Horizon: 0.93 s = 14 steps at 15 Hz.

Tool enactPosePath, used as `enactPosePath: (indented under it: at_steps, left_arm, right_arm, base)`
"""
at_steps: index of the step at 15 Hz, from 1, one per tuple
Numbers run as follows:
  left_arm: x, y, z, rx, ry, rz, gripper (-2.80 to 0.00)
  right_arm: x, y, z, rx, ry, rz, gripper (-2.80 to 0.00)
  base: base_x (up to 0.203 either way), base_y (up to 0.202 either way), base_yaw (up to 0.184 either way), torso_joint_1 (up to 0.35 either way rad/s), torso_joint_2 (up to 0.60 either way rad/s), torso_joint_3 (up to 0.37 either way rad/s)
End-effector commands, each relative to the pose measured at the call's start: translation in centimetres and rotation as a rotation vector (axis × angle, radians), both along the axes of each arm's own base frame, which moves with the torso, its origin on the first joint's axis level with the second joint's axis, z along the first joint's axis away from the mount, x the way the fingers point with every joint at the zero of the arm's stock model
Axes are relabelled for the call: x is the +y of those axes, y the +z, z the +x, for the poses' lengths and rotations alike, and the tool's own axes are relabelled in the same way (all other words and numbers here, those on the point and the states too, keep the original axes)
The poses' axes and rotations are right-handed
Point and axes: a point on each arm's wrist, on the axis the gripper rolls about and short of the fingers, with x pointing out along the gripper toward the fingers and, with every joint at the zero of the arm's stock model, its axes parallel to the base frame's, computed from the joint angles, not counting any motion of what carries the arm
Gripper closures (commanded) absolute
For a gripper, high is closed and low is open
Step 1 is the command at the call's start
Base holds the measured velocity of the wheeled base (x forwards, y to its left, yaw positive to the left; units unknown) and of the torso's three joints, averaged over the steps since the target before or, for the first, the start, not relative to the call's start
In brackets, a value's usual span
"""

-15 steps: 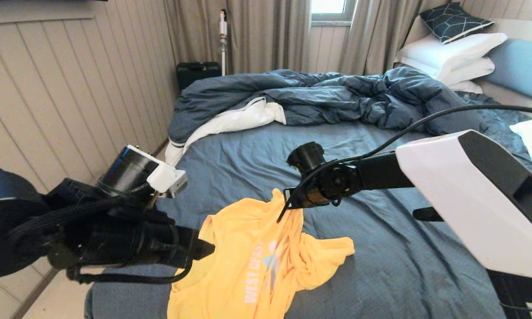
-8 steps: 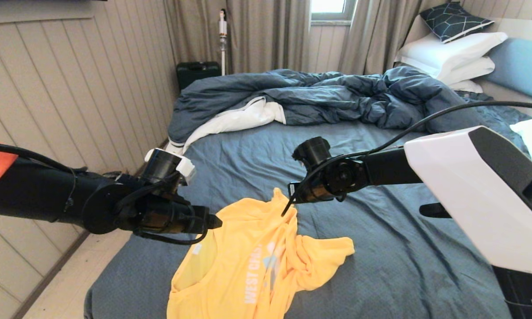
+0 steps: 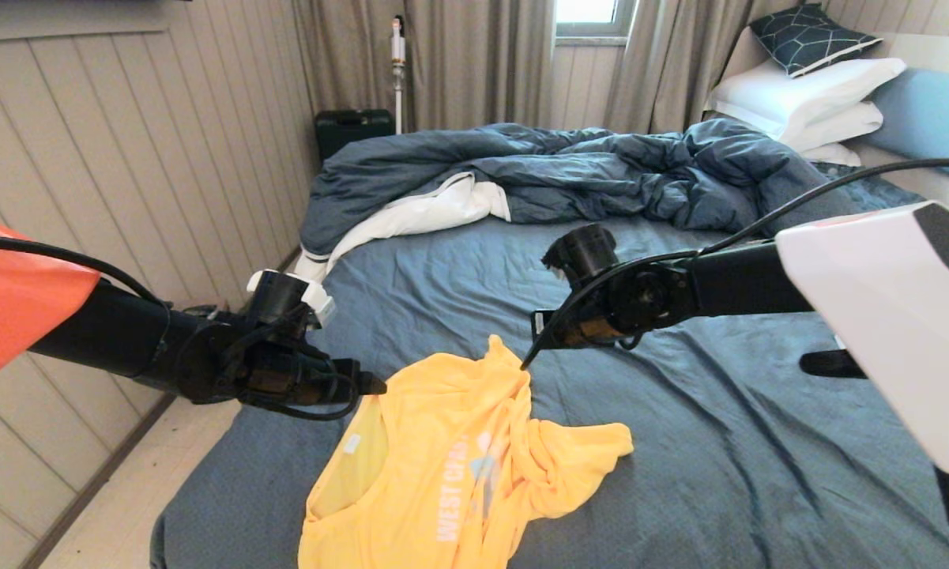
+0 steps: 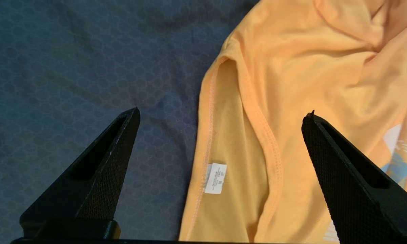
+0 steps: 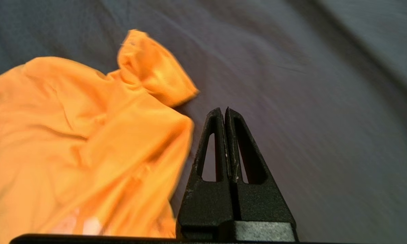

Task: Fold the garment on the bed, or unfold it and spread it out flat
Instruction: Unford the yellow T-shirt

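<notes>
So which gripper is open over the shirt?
The left gripper: fingers spread wide above the garment hem. The right gripper is shut, holding nothing.

Beige panelled wall (image 3: pixel 126 134), grey-beige curtains (image 3: pixel 458 63), bright window (image 3: pixel 586 14), dark suitcase (image 3: pixel 353 129), pale floor (image 3: pixel 118 514)

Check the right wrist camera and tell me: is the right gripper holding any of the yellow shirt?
No. The right gripper has its fingers pressed together with nothing between them, and the garment lies apart from them on the bed.
</notes>
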Motion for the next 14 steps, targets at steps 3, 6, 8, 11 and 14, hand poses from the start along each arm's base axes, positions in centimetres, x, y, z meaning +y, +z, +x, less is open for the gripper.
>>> enactPosePath:
  at_steps: [3,6,8,11,14]
  left_arm:
    - [0.2,-1.0,0.5,0.024,0.011,0.005,-2.80]
    - [-0.1,-1.8,1.2,0.035,0.012,0.001,-2.80]
    - [-0.2,-1.7,1.4,0.014,0.009,-0.011,-2.80]
    - [-0.1,-2.4,1.3,0.027,0.012,-0.004,-2.80]
    - [-0.1,-2.3,1.3,0.019,0.011,-0.009,-2.80]
  right_arm:
    - [-3.8,3.2,-3.8,0.031,0.065,0.102,0.00]
    - [-4.3,1.6,-6.2,0.146,0.142,0.146,0.00]
    - [-3.6,1.5,-7.4,0.171,0.172,0.145,0.00]
    - [-0.9,1.3,-10.0,0.260,0.265,0.100,0.00]
    - [2.0,1.4,-12.3,0.270,0.341,0.039,0.00]
  base:
    - [0.000,0.000,0.000,0.000,0.00,0.000]
    - [0.000,0.000,0.000,0.000,0.00,0.000]
    - [0.000,0.000,0.000,0.000,0.00,0.000]
    - [0.000,0.000,0.000,0.000,0.00,0.000]
    - [0.000,0.000,0.000,0.000,0.00,0.000]
